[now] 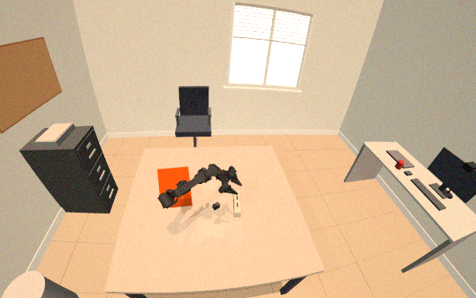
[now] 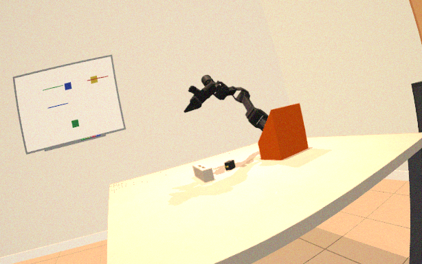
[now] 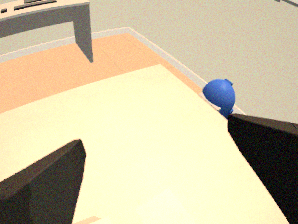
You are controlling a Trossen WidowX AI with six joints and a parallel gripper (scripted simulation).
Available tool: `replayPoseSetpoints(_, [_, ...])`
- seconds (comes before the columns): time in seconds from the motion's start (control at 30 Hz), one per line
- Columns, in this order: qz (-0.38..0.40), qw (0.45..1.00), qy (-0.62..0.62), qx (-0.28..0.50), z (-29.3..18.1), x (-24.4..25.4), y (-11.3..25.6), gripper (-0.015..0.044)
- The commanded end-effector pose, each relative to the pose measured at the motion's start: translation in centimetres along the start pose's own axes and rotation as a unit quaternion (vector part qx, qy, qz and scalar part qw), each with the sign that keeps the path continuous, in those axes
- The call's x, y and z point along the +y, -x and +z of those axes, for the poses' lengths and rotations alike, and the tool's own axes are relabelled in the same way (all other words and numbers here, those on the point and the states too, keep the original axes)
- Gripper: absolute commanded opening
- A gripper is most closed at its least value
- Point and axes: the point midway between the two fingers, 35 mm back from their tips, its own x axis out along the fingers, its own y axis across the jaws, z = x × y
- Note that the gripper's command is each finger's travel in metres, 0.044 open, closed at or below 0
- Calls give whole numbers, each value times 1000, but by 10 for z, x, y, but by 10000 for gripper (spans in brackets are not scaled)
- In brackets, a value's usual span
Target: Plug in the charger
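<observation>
The two-prong charger (image 1: 216, 206) (image 2: 229, 165) is a small black block on the table. In the exterior view a small yellowish spot shows on its side facing the power strip. The power strip (image 1: 237, 210) (image 2: 203, 173) is a white bar with dark outlets on top, a short way from the charger. My gripper (image 1: 239, 188) (image 2: 185, 111) (image 3: 157, 135) is open and empty, high above the table. Its fingers stand wide apart in the wrist view. Neither the charger nor the strip's outlets can be made out in the wrist view.
A tall orange block (image 1: 171, 178) (image 2: 291, 130) stands on the table (image 1: 206, 264) (image 2: 169, 227) (image 3: 135, 130) beside the arm's base. An office chair (image 1: 193, 124) is behind the table. A blue rounded object (image 3: 219, 93) is beyond the table's edge in the wrist view.
</observation>
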Motion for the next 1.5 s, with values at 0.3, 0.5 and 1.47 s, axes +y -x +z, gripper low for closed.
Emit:
replayPoseSetpoints(0.3, [37,996,73,25,-17,35,-15,440])
replayPoseSetpoints(0.5, [63,989,120,51,-36,57,-24,440])
replayPoseSetpoints(1.47, [220,897,291,251,-171,121,-27,440])
